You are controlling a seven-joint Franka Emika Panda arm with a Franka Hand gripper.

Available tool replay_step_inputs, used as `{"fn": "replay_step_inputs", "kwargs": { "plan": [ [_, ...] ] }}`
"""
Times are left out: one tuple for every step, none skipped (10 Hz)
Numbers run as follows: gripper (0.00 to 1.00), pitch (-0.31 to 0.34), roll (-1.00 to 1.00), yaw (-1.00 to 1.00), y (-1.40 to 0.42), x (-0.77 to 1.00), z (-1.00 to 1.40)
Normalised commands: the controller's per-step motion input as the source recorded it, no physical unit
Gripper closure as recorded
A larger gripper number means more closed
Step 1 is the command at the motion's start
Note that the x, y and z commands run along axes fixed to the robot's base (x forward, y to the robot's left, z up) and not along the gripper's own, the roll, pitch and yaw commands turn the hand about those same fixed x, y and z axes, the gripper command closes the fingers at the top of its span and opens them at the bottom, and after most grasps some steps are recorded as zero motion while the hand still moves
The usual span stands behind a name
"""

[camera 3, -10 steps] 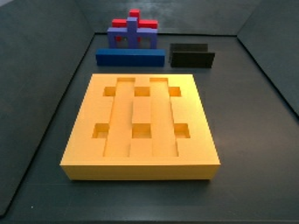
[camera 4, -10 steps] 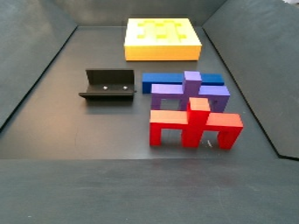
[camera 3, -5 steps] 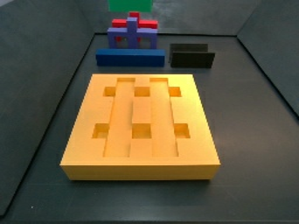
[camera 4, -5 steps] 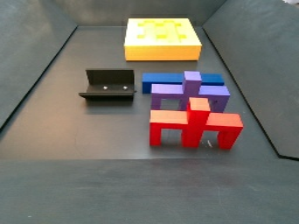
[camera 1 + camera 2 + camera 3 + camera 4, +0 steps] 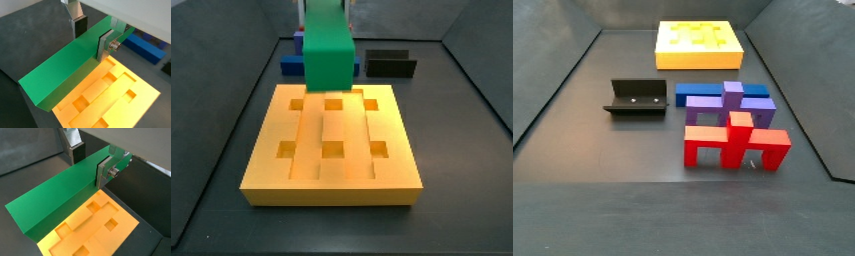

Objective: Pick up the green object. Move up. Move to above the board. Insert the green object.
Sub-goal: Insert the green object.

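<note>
Green bar (image 5: 63, 65) is hanging over the far end of the board (image 5: 331, 178), squeezed tight in the gripper (image 5: 90, 164). If it is coming down crooked, it could be bumping a ridge and slipping.

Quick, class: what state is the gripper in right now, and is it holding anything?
Gripper: shut on the green bar, held above the board in both wrist views.

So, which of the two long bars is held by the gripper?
The green object: the gripper clamps it above the board. The dark blue bar lies on the floor.
</note>
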Motion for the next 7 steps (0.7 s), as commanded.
{"fn": "replay_step_inputs", "kwargs": {
  "plan": [
    [1.0,-0.021,-0.04,-0.02,0.12,-0.36,-1.0],
    [1.0,-0.04,-0.12,-0.18,0.32,-0.41,-0.99],
    [1.0,-0.039,-0.18,-0.09,0.34,-0.42,-0.88],
    [1.0,-0.076,-0.16,-0.04,0.01,-0.29,-0.85],
    [1.0,-0.027,-0.01,0.1,-0.24,0.0,-1.0],
    [1.0,0.087,0.0,0.22,-0.33,0.22,-0.92],
    [1.0,0.131,0.07,-0.02,-0.24,0.41,-0.75]
  ]
}}
